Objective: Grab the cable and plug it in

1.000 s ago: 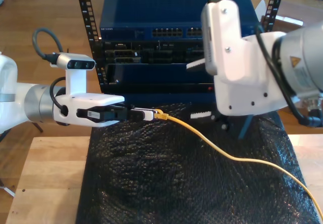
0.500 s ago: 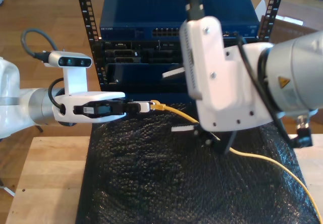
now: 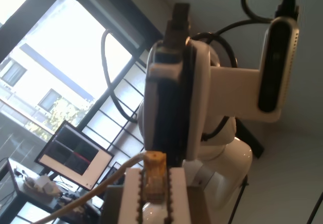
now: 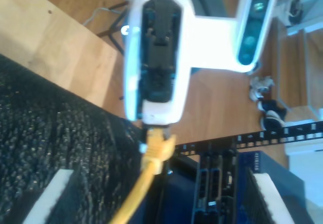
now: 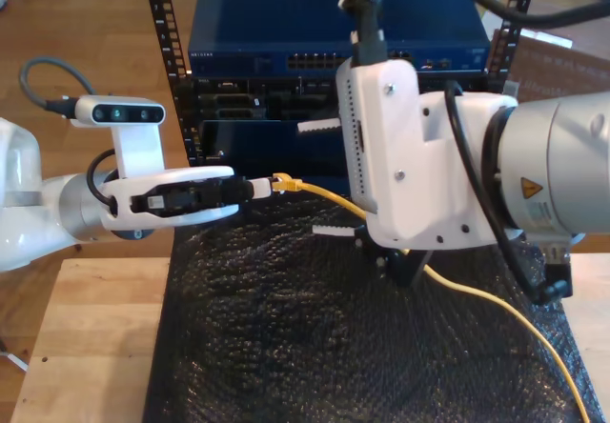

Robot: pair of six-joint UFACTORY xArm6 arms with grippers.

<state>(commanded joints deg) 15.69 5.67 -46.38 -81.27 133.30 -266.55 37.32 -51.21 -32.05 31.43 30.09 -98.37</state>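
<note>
The exterior view is looking down from the front toward the rack [image 5: 324,61] at twelve o'clock. The first wrist view is aiming upward, close on the cable plug [image 3: 154,176]. The second wrist view is facing it, sharing that plug [image 4: 157,146].

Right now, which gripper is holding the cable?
My first gripper, at the exterior view's left, is shut on the cable's plug end. My second gripper is open and not touching it.

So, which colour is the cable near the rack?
The cable is yellow; the exterior view shows it best, running across the black mat.
</note>
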